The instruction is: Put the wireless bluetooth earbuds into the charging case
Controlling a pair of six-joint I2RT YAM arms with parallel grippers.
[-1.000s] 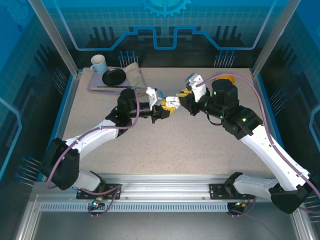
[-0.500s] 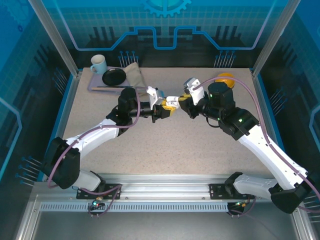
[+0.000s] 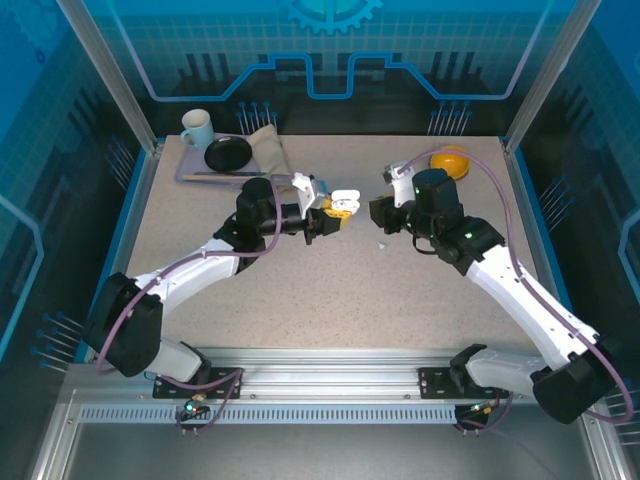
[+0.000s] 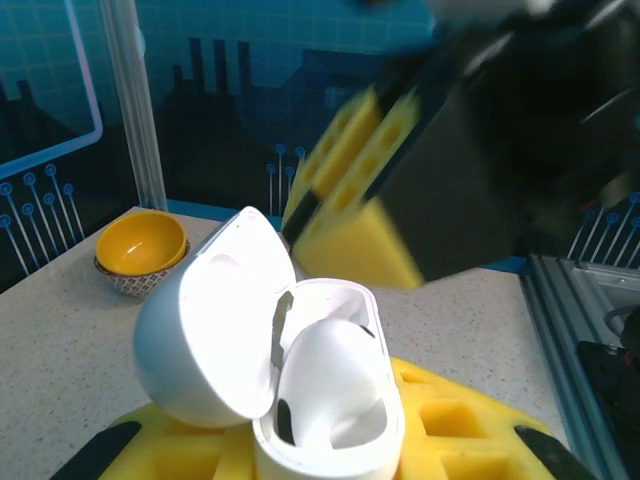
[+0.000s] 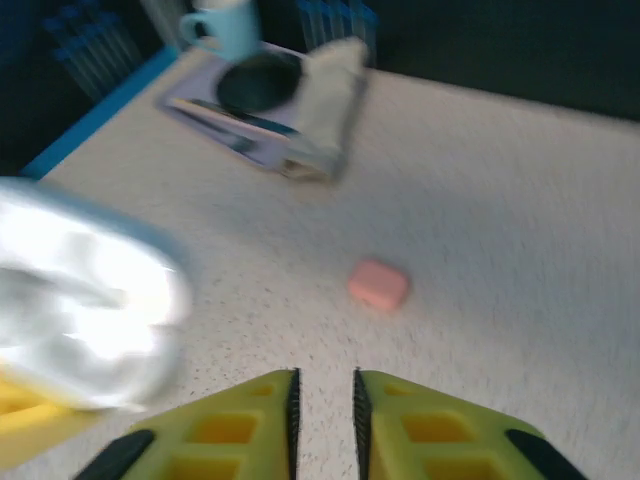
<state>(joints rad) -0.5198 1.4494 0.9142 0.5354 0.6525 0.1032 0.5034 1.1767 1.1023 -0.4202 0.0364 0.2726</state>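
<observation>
Gaping upward, white case (image 4: 330, 455), lid (image 4: 205, 340) leaning left

high camera overlooks table (image 3: 300, 270); wrist cameras close

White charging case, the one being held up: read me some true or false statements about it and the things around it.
1. The white case has its lid open. True.
2. The right gripper holds the case. False: the left gripper holds it.
3. The case is empty. False: a white earbud sits inside it.
4. A yellow bowl stands on the table. True.
5. The right gripper is clamped on an earbud. False: its jaws stand slightly apart with nothing between them.
</observation>
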